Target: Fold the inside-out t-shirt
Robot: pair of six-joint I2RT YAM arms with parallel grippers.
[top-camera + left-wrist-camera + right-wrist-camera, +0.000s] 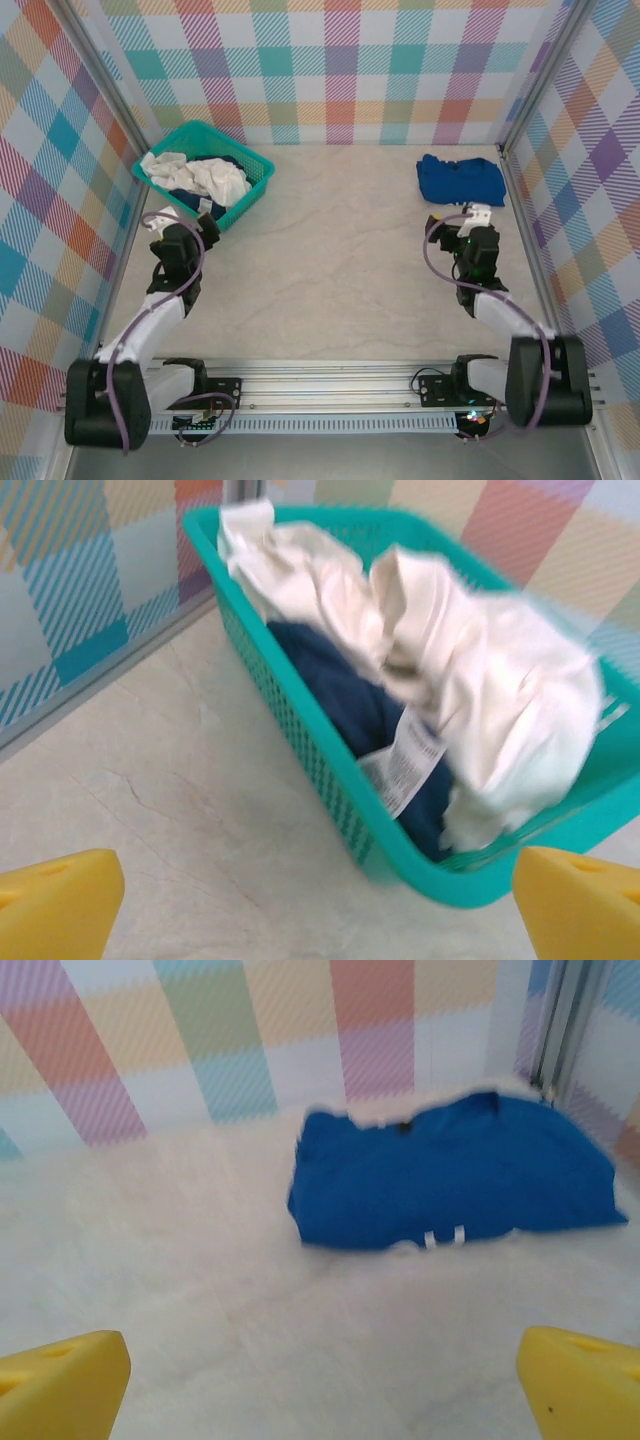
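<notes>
Inside-out t-shirt (470, 670): crumpled in basket (255, 190), table's far-left corner; left gripper (320, 905) released, right gripper (320, 1380) released; pinch cream cloth only, avoiding navy garment (350, 710).

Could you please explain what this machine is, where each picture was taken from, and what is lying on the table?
These are two robot arms bolted at the table's near edge. The overhead picture looks down from above and behind them. The other two come from cameras on the wrists, so each arm's own yellow fingers show at the bottom corners.

The left pincer is open and empty, beside a teal basket. In the basket, the white t-shirt lies crumpled over a navy garment.

The right pincer is also open and empty, facing a folded blue shirt near the far right corner of the table.
</notes>
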